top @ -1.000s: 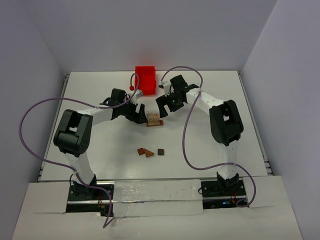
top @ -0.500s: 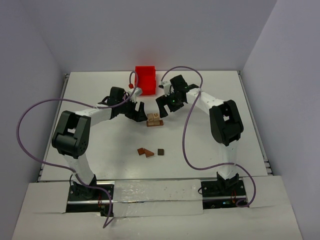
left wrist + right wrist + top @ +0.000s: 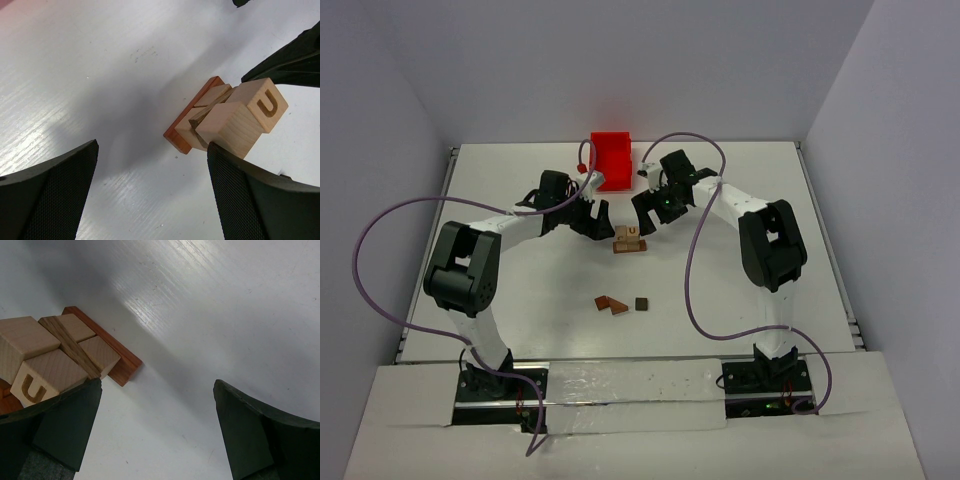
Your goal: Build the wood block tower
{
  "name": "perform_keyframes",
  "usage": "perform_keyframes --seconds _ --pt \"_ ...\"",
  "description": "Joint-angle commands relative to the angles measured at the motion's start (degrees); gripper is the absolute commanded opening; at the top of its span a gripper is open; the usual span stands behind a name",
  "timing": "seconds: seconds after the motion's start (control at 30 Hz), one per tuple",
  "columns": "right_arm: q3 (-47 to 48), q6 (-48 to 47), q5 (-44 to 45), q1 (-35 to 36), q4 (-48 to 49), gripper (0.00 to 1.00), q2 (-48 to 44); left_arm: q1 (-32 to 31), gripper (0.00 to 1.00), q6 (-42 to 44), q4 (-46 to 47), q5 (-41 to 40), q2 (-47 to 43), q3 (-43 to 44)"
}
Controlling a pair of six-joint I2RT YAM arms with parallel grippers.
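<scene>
Closest to the arm bases there's a couple of loose bits on the white table (image 3: 740,280): some flat reddish-brown pieces (image 3: 611,304) and, just beside them, a dark brown cube (image 3: 641,303). Further out, about mid-table, is the wood block tower (image 3: 629,239), and it's pretty short: a reddish-brown slab on the bottom, tan blocks and a thin darker strip on that, and two tan cubes on top, one with a U on it (image 3: 269,103). The left gripper (image 3: 601,222) sits just to its left and the right gripper (image 3: 642,212) just behind and to its right, so the stack is between them. Both sets of jaws are spread wide with nothing in them, clear in the wrist views (image 3: 152,150) (image 3: 157,385), where the tower (image 3: 60,357) sits off to one side of the gap. At the far edge is a red bin (image 3: 611,158)
</scene>
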Motion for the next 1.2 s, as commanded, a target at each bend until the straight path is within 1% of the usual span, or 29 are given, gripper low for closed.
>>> perform_keyframes --seconds 0.0,0.7,0.87,1.17 --pt "1.69 0.14 -0.52 0.27 -0.05 1.0 0.52 0.21 0.95 0.84 0.4 -0.23 -1.55 2.11" --pt "2.79 0.49 -1.14 0.27 -0.4 1.0 1.4 0.3 0.94 0.4 1.67 -0.01 -1.85 -0.16" --pt "3.73 0.36 -0.64 0.23 -1.1 1.0 1.18 0.23 0.94 0.72 0.04 0.1 -1.87 0.88" --pt "-0.33 -0.3 -0.26 -0.69 -0.4 1.0 -1.28 1.22 0.94 -0.22 1.94 -0.06 -2.69 -1.31"
